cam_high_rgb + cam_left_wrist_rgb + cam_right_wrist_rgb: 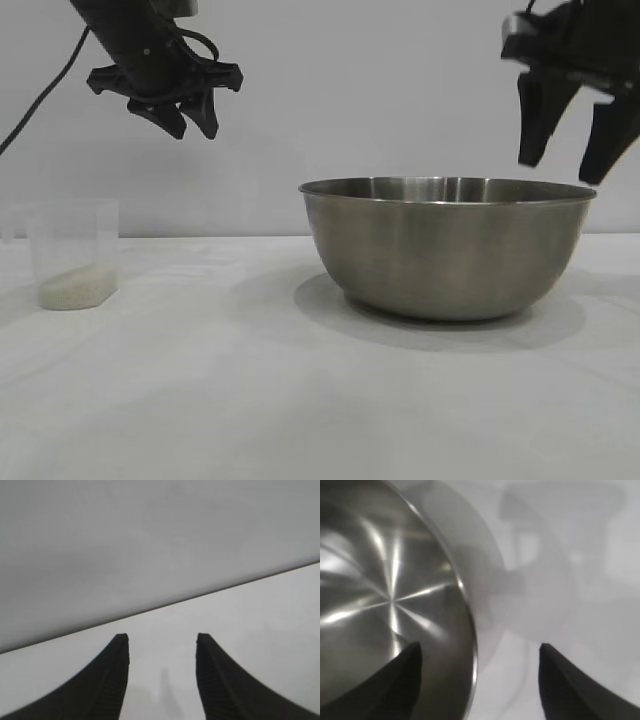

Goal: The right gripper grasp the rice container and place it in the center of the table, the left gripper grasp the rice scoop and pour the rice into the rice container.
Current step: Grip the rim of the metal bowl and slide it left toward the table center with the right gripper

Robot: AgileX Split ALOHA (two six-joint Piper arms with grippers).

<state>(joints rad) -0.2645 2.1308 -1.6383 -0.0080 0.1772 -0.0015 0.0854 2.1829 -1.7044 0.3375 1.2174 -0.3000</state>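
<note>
Right pincer [578,165] hangs over the right-hand rim of the steel rice bowl [447,250], fingers spread and pointing down, gripping nothing. One finger sits above the bowl's inside, the other outside the wall, so the rim lies between them. Good line-up for a rim pinch.

To do this well, I'd say: come straight down until the rim is well between the finger pads, then close firmly on the thin wall. A wide bowl held at one edge will want to tip, so a low lift or a slide along the bench [200,400] towards the middle looks safer than a high carry. The bowl stands on the right half of the bench, directly under this pincer.

Left pincer [185,112] hovers high up, part open and empty, with the translucent rice scoop [75,252] down below it and a little to its outer side, rice [75,290] heaped in the bottom.

Now the views. The outside camera gives heights: both pincers clear of everything, the scoop well apart from the bowl. The right wrist camera gives what that one cannot: the bowl's rim [467,630] running between the two fingers [395,680], and a bare, shiny inside. The left wrist camera shows only its own fingers [107,680] and bare bench beyond them; no scoop in it at all.
</note>
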